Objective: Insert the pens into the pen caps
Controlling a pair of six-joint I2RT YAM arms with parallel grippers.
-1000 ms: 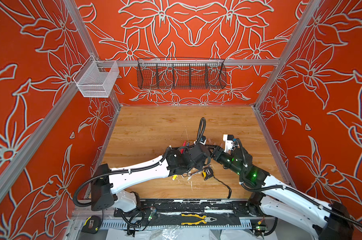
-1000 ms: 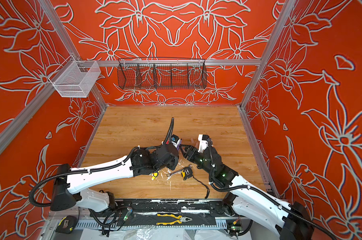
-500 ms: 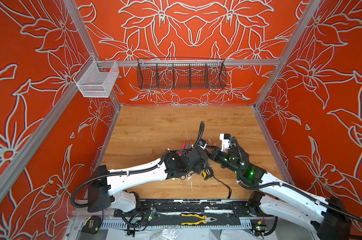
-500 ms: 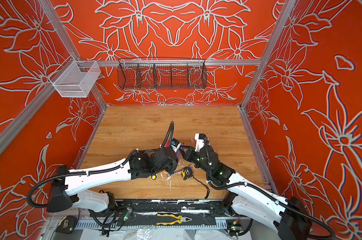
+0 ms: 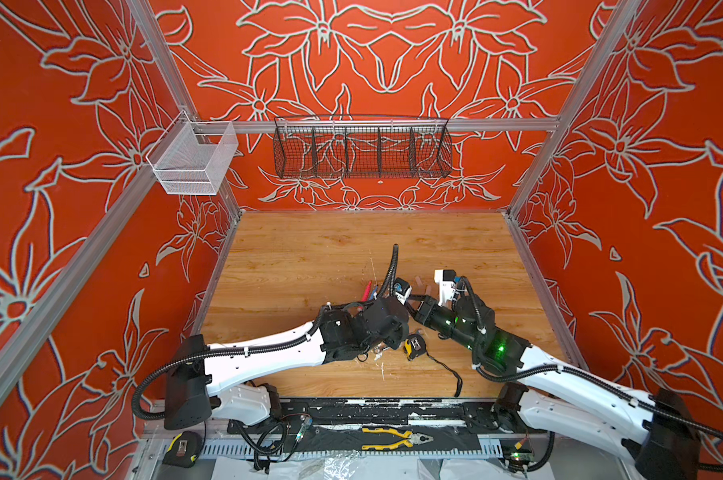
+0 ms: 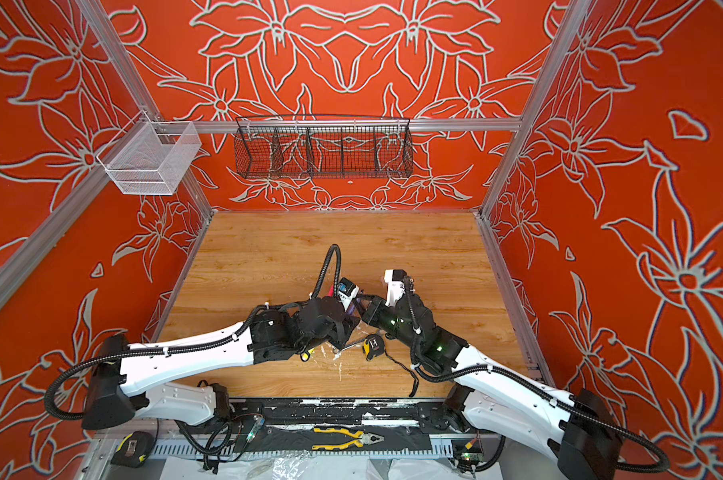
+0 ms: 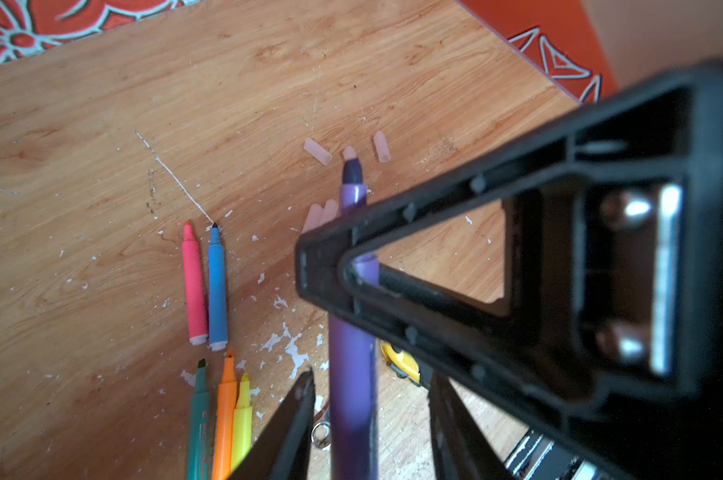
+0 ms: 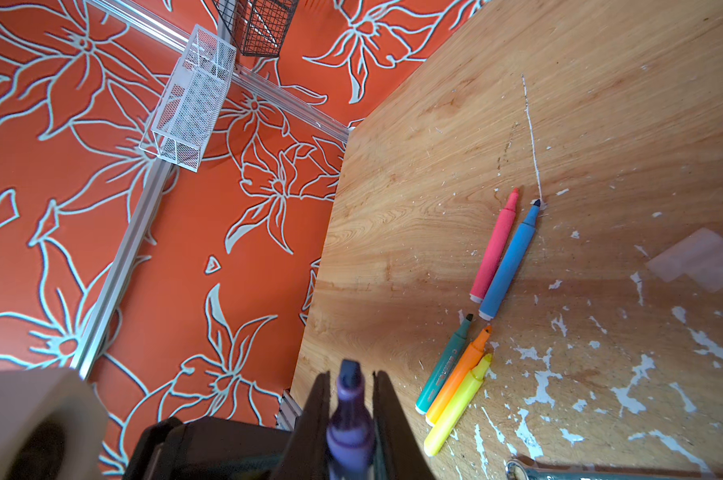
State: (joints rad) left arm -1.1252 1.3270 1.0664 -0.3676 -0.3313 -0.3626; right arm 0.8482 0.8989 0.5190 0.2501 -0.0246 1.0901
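Left fingers [image 7: 294, 419] parted, leaving room around purple pen [image 7: 351, 374].

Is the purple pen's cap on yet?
No, uncapped. The purple pen shows a bare dark tip in both wrist views, clamped in the right gripper; loose pen caps lie on the table.
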